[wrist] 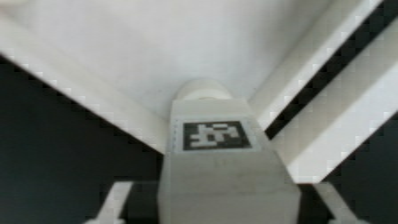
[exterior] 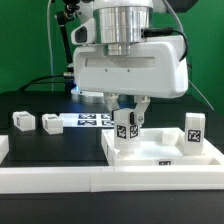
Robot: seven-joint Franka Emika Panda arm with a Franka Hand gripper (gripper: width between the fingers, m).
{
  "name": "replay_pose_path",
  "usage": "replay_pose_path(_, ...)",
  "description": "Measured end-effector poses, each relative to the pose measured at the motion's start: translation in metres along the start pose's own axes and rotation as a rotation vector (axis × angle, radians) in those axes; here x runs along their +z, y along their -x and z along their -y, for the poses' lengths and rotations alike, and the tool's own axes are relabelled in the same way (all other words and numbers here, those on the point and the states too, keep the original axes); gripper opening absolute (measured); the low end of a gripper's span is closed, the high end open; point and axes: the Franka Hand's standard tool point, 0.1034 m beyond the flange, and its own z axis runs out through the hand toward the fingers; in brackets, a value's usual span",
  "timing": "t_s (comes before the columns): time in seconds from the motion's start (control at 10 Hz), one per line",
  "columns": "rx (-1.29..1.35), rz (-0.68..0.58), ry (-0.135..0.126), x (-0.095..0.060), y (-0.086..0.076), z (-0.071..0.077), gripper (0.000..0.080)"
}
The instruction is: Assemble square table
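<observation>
text: no words, numbers or brand names can be read | signs: only black-and-white square tags | on: middle leg block (exterior: 126, 128) (wrist: 217, 135), right-hand leg block (exterior: 194, 133) in the exterior view, far-left leg block (exterior: 23, 120), leg block beside it (exterior: 50, 124), marker board (exterior: 88, 121) with several in a row

Arm (exterior: 126, 25) vertical, wrist pointing straight down. Gripper (exterior: 127, 108) low, jaws partly closed, fingers (exterior: 142, 104) either side of leg (exterior: 126, 126), apparently gripping it.
</observation>
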Motion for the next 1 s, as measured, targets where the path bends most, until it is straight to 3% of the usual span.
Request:
replay_pose_path(0.4, 0.254, 0.001, -0.002, 0.0001, 0.0004, 0.0005, 0.0290)
replay_pose_path(0.7, 0.261, 0.002, -0.003, 0.0002, 0.0006, 0.0007, 0.0290)
replay_pose_path(0.9, 0.172, 0.002, -0.003, -0.0004, 0.0021, 0.0026, 0.0537)
replay_pose_path(1.0, 0.083, 0.002, -0.005, -0.0011, 0.0023, 0.0032, 0.0537)
